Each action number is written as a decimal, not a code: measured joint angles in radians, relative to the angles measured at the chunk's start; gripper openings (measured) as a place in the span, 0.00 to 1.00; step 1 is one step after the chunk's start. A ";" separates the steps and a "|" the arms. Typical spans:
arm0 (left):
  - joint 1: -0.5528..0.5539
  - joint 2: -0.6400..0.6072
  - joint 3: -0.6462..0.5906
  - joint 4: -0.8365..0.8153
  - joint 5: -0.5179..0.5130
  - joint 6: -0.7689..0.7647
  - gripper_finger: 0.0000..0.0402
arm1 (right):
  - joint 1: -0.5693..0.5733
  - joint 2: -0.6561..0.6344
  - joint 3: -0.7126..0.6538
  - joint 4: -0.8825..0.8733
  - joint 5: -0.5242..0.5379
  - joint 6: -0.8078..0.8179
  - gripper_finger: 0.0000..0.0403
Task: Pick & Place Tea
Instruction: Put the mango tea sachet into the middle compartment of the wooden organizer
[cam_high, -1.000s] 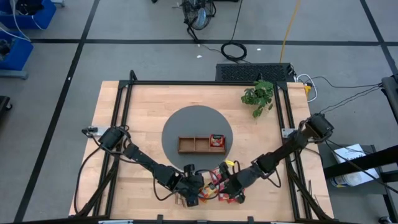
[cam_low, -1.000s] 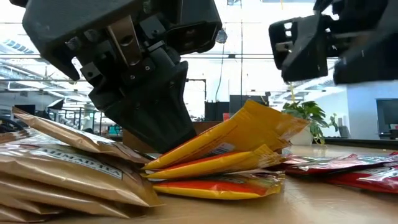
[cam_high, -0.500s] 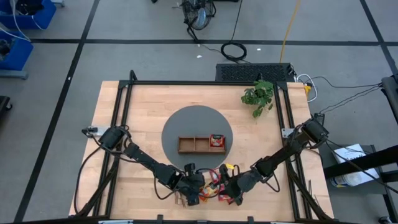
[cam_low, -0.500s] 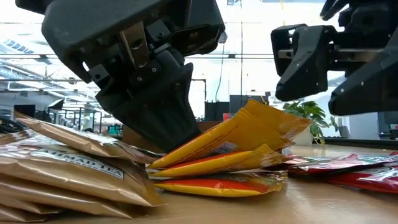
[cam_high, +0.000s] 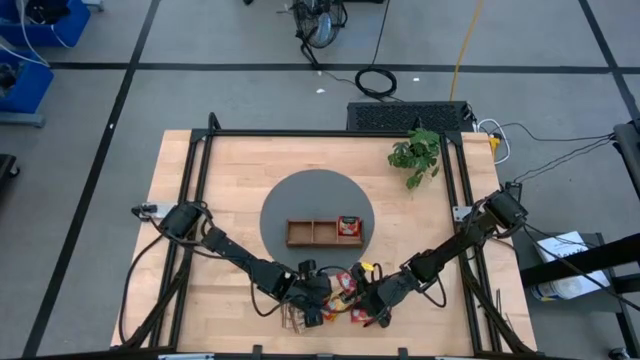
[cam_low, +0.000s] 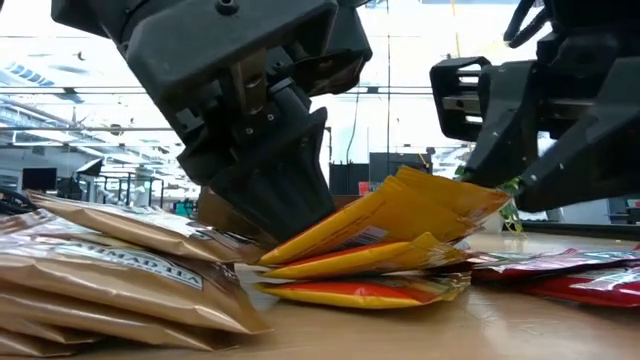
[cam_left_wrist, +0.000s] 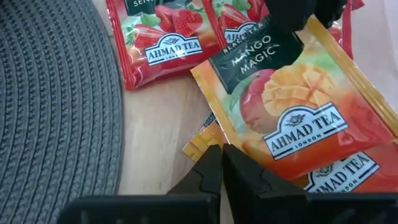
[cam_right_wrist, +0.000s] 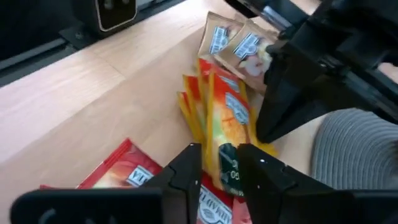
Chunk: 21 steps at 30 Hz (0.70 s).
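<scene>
Both arms have crept a little since the earlier high view: our left gripper (cam_high: 318, 305) has barely moved, and our right gripper (cam_high: 366, 303) has edged in from the right. They now sit close together low in the centre of the high view, over the scattered flat square tea sachets (cam_high: 345, 297) on the pale wooden table (cam_high: 230, 170).

Seen from the left wrist, our left fingers (cam_left_wrist: 214, 171) are pressed together with nothing between them, their tips at the edge of the orange-yellow mango sachet (cam_left_wrist: 292, 118); whether they touch it we cannot tell. Red strawberry sachets (cam_left_wrist: 165, 34) lie beside it, next to the dark grey round woven mat (cam_left_wrist: 53, 99).

Seen from the right wrist, our right fingers (cam_right_wrist: 186, 171) stand a little apart, with the upper end of a tilted orange sachet (cam_right_wrist: 227, 127) between them; whether they actually grip it we cannot tell.

At table level, yellow sachets (cam_low: 390, 225) lean up on the heap, with beige ones (cam_low: 110, 275) at lower left.

On the mat in the middle of the high view, the long brown three-compartment wooden tray (cam_high: 322, 232) holds one red sachet (cam_high: 348, 226) in its right-hand compartment; the other two show bare wood.
</scene>
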 joint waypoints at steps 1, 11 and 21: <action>0.001 0.000 0.000 0.000 0.000 0.000 0.06 | 0.000 0.000 0.000 -0.007 0.000 -0.001 0.20; 0.001 0.000 0.000 0.005 0.000 0.012 0.04 | -0.041 0.000 0.000 -0.045 0.004 0.011 0.01; 0.001 -0.027 0.000 0.003 -0.028 0.073 0.13 | -0.050 -0.005 0.000 -0.049 0.211 -0.208 0.00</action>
